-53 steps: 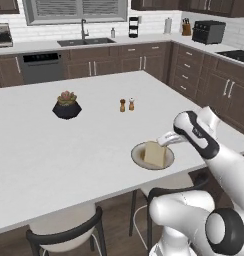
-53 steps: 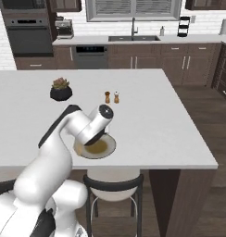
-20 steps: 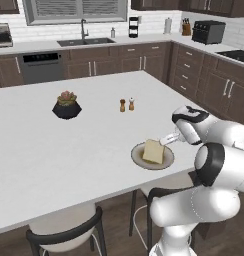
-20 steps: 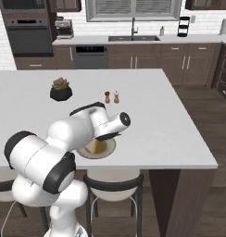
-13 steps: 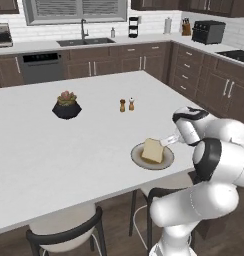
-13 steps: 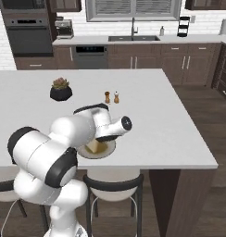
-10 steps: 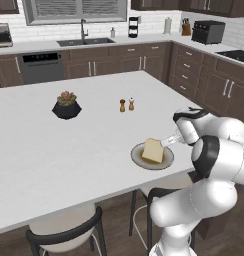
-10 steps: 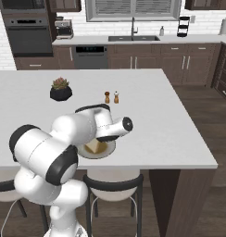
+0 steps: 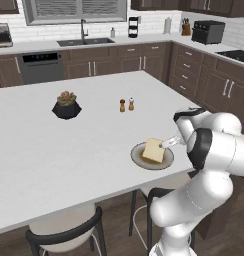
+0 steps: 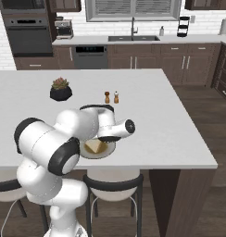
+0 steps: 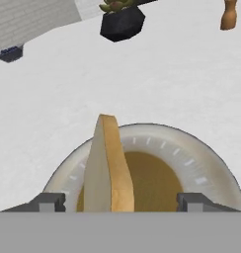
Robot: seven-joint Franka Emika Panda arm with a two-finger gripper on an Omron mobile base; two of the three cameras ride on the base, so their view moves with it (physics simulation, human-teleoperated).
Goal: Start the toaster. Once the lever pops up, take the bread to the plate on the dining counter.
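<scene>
Gripper (image 11: 120, 202) spread wide, clasping nothing. Bread (image 11: 108, 165) on edge between the tips, touching neither, its foot in the plate (image 11: 196, 165) just beyond. Plate on the counter (image 9: 59, 145). Farther ahead: black planter (image 11: 122, 22), shakers (image 9: 126, 104).

Dark brown cabinets (image 9: 144, 62) and a window (image 10: 133, 9) are seen at 12 o'clock; a wood floor (image 10: 212, 139) is laid at 3 o'clock.
</scene>
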